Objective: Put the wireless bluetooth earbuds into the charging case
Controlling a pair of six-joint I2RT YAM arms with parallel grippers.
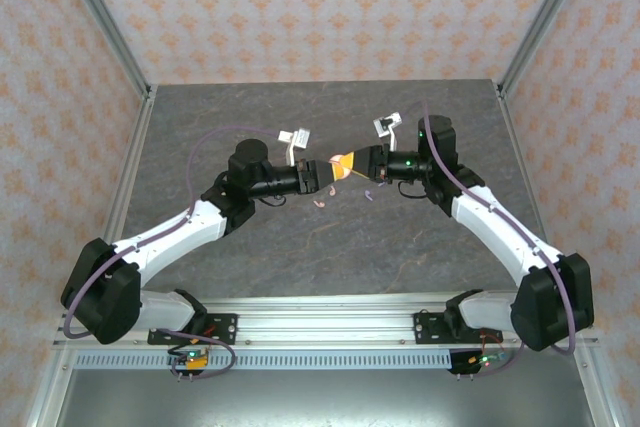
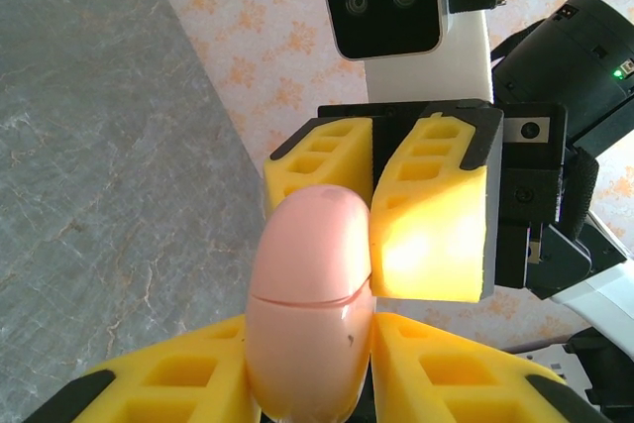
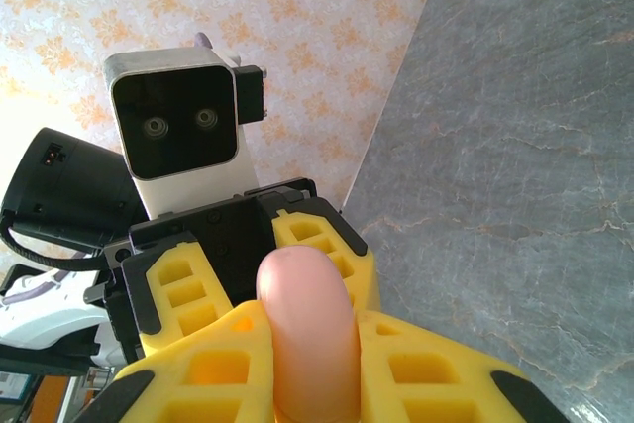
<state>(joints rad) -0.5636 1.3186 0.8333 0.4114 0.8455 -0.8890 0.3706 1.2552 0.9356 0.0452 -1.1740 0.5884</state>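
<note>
Top external is showing the two arms meeting in the air above the middle of the table (image 1: 300,247), their yellow claws facing each other around the pink case (image 2: 309,294). In the left wrist view the left gripper (image 2: 309,329) is pressing its fingers against both sides of the case, so it is looking clamped on it. In the right wrist view the right gripper (image 3: 307,314) is pinching the opposite end of the same case in the same way. The case is showing an unbroken seam line around its body, so its lid is evidently shut. The earbuds (image 1: 320,203) are lying loose on the table just below the case, as small pink and lilac specks too tiny to count. The step in hand is therefore looking like opening the case, with nothing yet going in. The next move is probably calling for one claw to hold the base steady while the other is working the lid apart along the seam, without squeezing the smooth rounded shell out of the grip. Around the case there is bare table on every side. The patterned walls (image 1: 300,7) and the slanted frame posts (image 1: 105,22) are standing well apart from it, so the arms are having open room to draw back or lower. The only crowding is between the two wrists themselves.
</note>
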